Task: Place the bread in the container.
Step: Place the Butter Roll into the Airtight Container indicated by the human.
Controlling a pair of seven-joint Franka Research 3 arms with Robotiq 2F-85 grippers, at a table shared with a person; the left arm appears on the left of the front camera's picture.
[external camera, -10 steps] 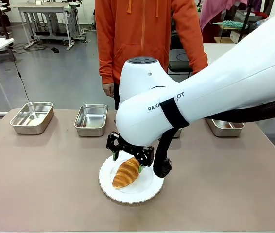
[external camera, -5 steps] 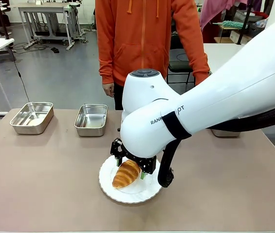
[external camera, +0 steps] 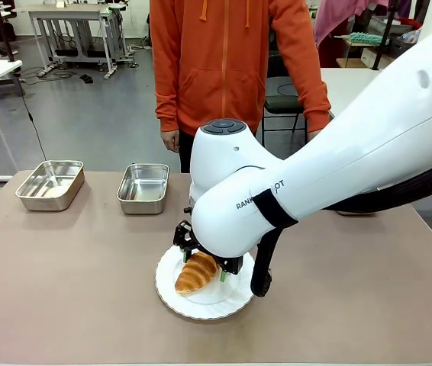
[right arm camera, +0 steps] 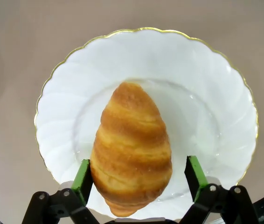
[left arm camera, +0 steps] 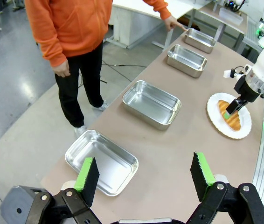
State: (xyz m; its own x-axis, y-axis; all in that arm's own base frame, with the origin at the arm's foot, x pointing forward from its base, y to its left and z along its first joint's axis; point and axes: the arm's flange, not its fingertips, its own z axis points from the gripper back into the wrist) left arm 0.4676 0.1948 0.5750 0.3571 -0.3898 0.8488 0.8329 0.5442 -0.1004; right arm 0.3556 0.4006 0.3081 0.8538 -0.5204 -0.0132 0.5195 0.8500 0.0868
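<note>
The left gripper (left arm camera: pixel 143 161) hangs wide open and empty above a pan (left arm camera: pixel 101 161), out of the way. The right gripper (right arm camera: pixel 138 163) straddles the bread (right arm camera: pixel 132 140) on its plate (right arm camera: pixel 206 93), pads spread either side and not yet pinching, lined up to close. The container (left arm camera: pixel 200 40) is probably the pan at the person's hand (left arm camera: pixel 171 22). Lettering on the right arm (external camera: pixel 338 152) reads partly "RANK…OT".

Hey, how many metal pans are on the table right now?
4, in a row along the person's edge of the table, seen from the left wrist: nearest pan, second pan, third pan, farthest pan. None seems hidden.
</note>
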